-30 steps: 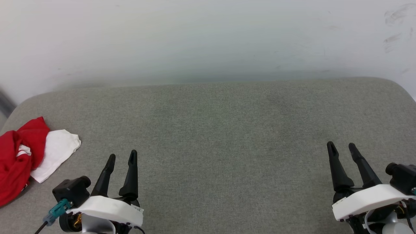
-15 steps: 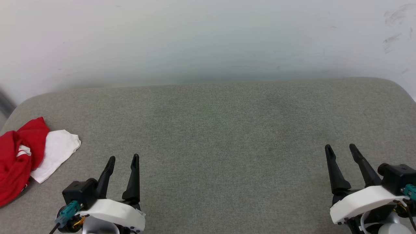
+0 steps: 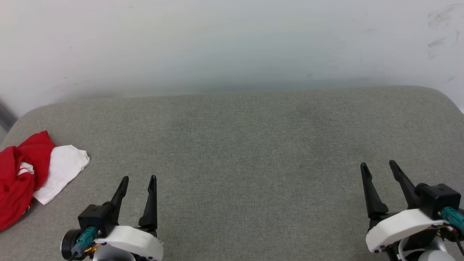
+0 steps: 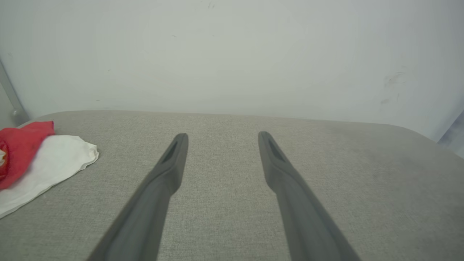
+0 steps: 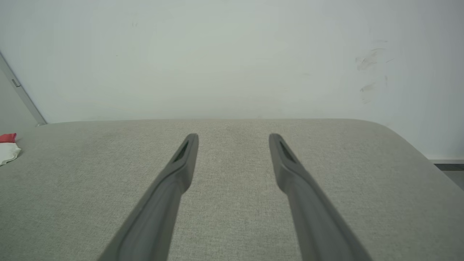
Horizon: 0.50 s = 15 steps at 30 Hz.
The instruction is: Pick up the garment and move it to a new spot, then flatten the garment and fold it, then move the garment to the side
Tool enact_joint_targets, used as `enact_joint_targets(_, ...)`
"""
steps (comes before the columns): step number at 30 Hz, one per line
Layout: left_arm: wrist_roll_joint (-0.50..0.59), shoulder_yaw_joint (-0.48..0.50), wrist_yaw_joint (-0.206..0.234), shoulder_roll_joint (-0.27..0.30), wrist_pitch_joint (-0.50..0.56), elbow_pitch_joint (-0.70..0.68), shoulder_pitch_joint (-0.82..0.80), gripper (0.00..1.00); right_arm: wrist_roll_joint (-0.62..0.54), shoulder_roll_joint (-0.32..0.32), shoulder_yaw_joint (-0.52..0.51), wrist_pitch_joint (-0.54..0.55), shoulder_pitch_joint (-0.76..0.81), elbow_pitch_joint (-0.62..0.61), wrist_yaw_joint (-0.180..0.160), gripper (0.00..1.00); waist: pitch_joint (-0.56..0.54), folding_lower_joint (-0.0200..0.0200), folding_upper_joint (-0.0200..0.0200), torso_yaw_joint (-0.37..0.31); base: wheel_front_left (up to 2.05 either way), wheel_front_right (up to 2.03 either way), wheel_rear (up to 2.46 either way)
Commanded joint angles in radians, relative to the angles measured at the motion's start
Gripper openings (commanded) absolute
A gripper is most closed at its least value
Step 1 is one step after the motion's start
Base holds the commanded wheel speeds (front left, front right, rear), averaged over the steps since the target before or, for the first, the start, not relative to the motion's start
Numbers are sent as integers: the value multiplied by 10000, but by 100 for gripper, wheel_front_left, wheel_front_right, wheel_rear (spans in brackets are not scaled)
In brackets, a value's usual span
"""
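The shirt (image 3: pixel 18 181) lies crumpled at the far left edge of the grey cushion (image 3: pixel 235 145). Its red body is bunched in a heap and runs off the left side of the head view. One white sleeve (image 3: pixel 61 170) is spread flat on the fabric, pointing toward the middle.

Just to the right of the sleeve and nearer the robot sits the left gripper (image 3: pixel 139 178). It is apart from the shirt, with its two dark fingers pointing toward the wall (image 3: pixel 232 43). The fingers stand wide apart with only bare cushion between them, so it has hold of nothing. In the left wrist view the sleeve lies off to the left of the fingers, clear of them.

The broad middle of the cushion stretches on to the right. At its right end is the right gripper (image 3: pixel 378 164), well apart from the shirt. Its fingers are likewise spread wide over the fabric and grip nothing. Behind it, some dark scuffs (image 3: pixel 440 32) mark the upper right of the pale wall.
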Motion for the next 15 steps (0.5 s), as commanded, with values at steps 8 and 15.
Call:
enact_joint_targets(8,576,67,31,-58,-217,117,-32,100,-556,114,-8,-80,-35,-158,-1,100,-7,0,0,-30,0,0,0)
enact_joint_targets(15,959,94,-5,-118,-341,270,-109,100,-883,195,-51,-166,-9,-186,-1,100,-37,0,0,-36,0,0,0)
